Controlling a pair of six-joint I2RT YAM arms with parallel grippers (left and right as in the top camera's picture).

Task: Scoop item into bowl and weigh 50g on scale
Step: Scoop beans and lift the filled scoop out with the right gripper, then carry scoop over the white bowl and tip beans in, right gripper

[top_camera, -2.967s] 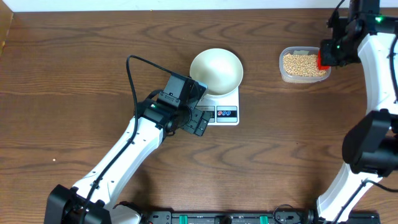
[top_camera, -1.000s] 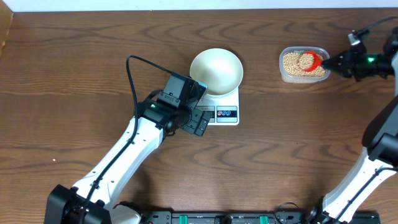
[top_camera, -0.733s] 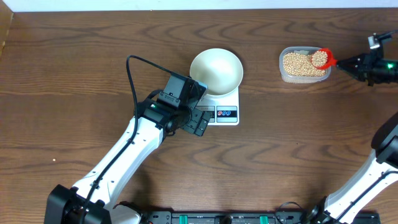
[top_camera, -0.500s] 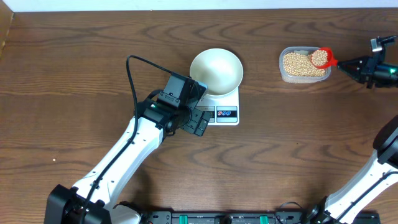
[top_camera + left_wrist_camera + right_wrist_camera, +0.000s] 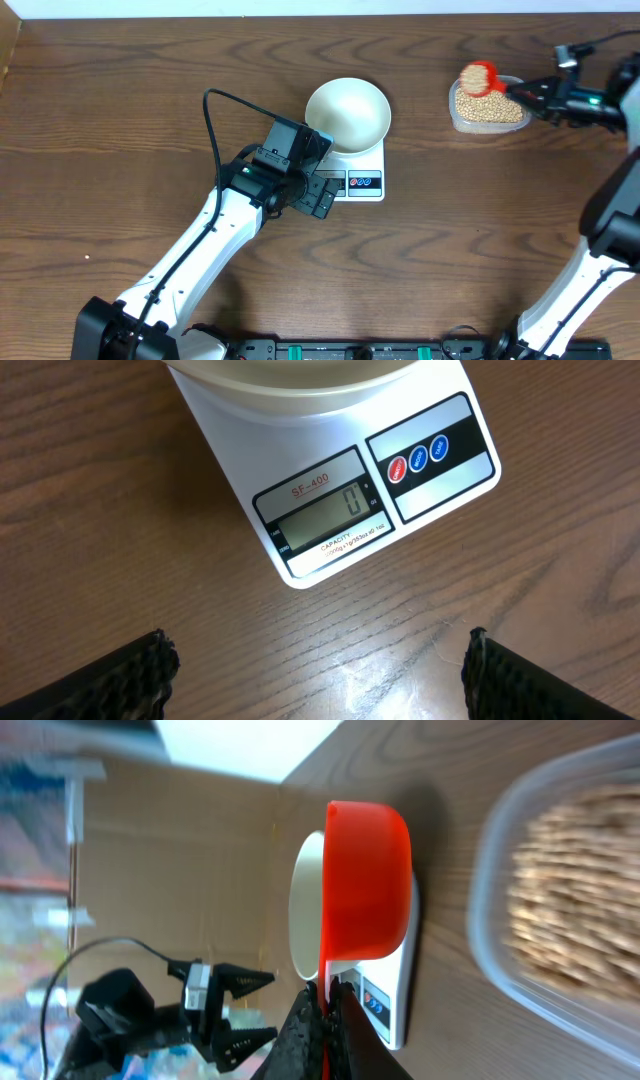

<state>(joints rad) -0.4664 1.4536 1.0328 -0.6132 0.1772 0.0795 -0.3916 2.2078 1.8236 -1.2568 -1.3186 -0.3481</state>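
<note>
1. Beans (image 5: 490,106) lie mostly in a clear plastic tub, and everything stands on a brown wooden table (image 5: 120,100).
2. Left arm (image 5: 200,250) reaches from the near edge toward the table's middle. The left gripper (image 5: 320,678) hangs over the wood just beside the scale's near-left corner, its fingers (image 5: 135,675) spread wide apart with nothing between them.
3. Right arm (image 5: 612,215) rises along the right edge. The right gripper (image 5: 322,1010) is pinched tight on the handle of a red scoop.
4. Scale (image 5: 365,183): near the table's middle, its display (image 5: 325,525) reading 0.
5. Bowl (image 5: 347,115): white, standing on the scale's far part.
6. Tub (image 5: 455,118): near the far right corner.
7. Scoop (image 5: 479,76): over the tub's far-left corner, carrying a heap of beans.
</note>
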